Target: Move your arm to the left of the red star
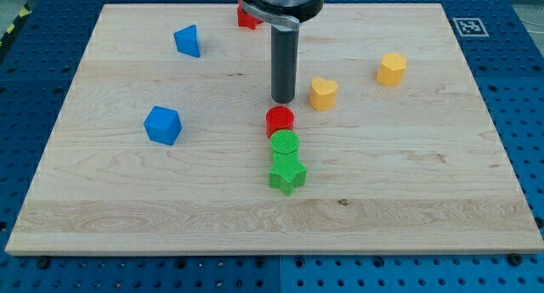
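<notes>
The red star [246, 19] lies near the top edge of the wooden board [102, 200], partly hidden behind the arm's body. My tip [283, 100] stands near the board's middle, well below and a little to the right of the red star. It is just above the red cylinder [280, 121] and left of a yellow heart [323, 93].
A green cylinder [285, 145] and a green star [287, 173] sit in a line below the red cylinder. A blue triangular block [188, 41] is at upper left, a blue cube [162, 125] at left, a second yellow block [392, 69] at right.
</notes>
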{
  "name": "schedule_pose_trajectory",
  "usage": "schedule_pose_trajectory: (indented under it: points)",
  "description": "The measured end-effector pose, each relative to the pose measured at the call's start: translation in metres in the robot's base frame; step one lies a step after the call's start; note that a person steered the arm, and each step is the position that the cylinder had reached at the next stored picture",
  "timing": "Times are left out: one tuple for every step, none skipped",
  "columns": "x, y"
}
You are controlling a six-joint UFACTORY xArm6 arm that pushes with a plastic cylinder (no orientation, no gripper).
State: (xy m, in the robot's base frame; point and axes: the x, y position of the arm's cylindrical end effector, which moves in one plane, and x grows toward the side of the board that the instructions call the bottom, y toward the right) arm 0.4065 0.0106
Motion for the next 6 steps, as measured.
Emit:
schedule_pose_trajectory:
  points:
    - [0.000,0.000]
    - [-0.007,0.000]
    - [-0.017,0.000]
    - [-0.037,0.000]
    - [-0.052,-0.014]
    - [-0.068,-0.047]
